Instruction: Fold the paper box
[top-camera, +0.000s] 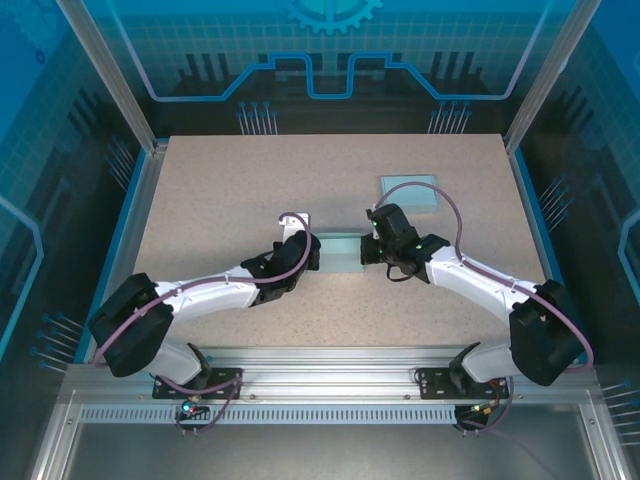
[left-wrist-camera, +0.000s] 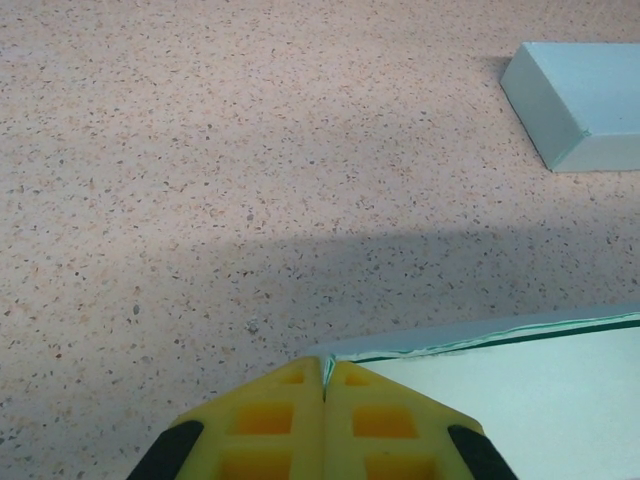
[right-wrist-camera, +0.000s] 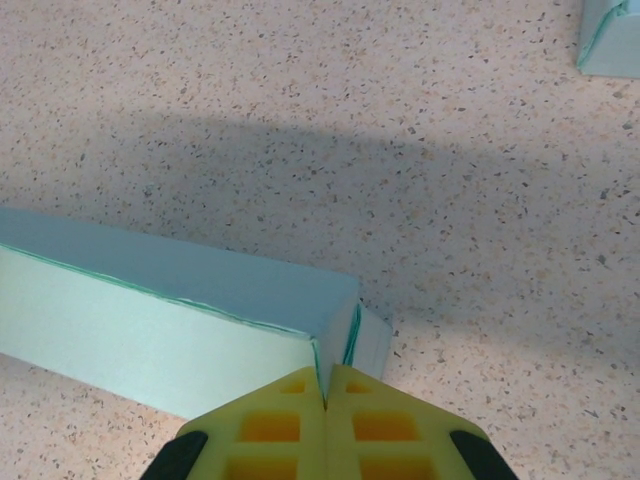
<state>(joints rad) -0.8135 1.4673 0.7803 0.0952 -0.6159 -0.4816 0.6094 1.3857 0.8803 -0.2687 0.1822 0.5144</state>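
Yellow left pincer (left-wrist-camera: 325, 375) and right pincer (right-wrist-camera: 325, 390) each clamp shut on opposite ends of the paper box (top-camera: 340, 250); second box (top-camera: 410, 192) lies far-right.

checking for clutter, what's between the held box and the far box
Bare table between held box and far box, in the left wrist view.

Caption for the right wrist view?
Right gripper, jaws shut on a corner of the paper box; a second box sits apart on the speckled table.
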